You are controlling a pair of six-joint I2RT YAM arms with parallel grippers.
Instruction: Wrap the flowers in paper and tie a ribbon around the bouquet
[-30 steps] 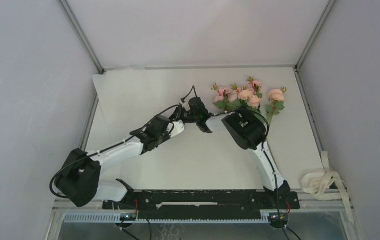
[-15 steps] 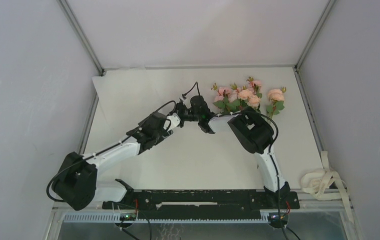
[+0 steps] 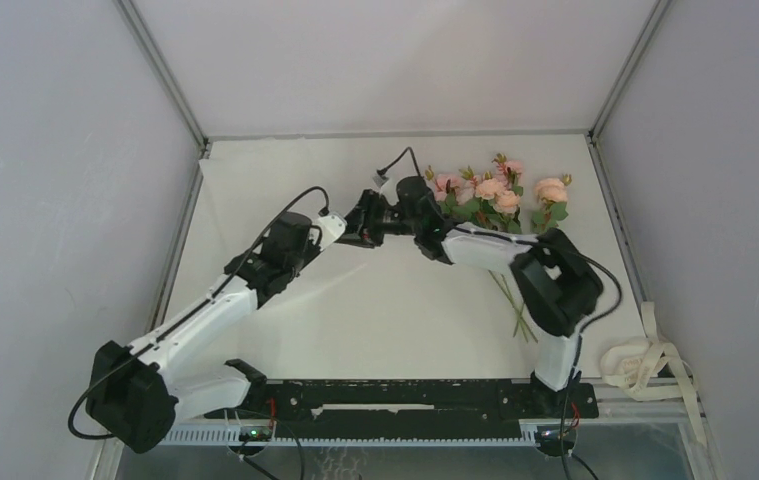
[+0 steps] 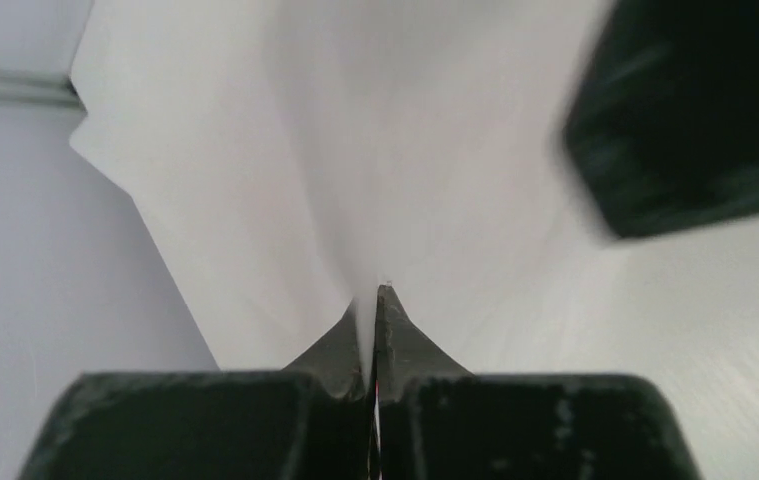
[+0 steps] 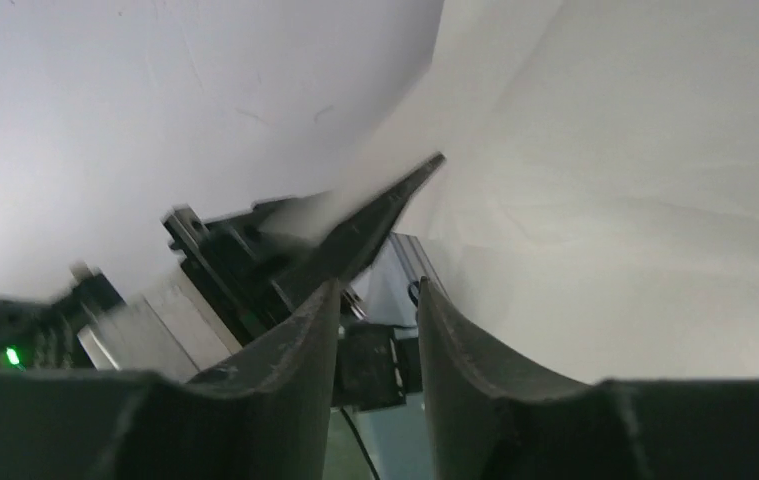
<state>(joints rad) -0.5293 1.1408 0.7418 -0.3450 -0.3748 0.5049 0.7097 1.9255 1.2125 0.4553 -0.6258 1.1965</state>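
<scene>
The work looks barely begun: the left gripper [image 4: 375, 300] is clamped together on a pinched fold of the paper [image 4: 255, 150] over the far middle of the table [image 3: 405, 330]. The right gripper [image 5: 380, 290] faces it just beside, jaws apart with nothing between them, and the flowers [image 3: 485, 195] lie unwrapped just to the right, heads far and stems trailing near. Wrapping and tying are all left, the ribbon [image 3: 645, 362] heaped at the near right edge, well apart; the right wrist crowds the blooms, walls close in left, right and far, and open room lies near the middle.
</scene>
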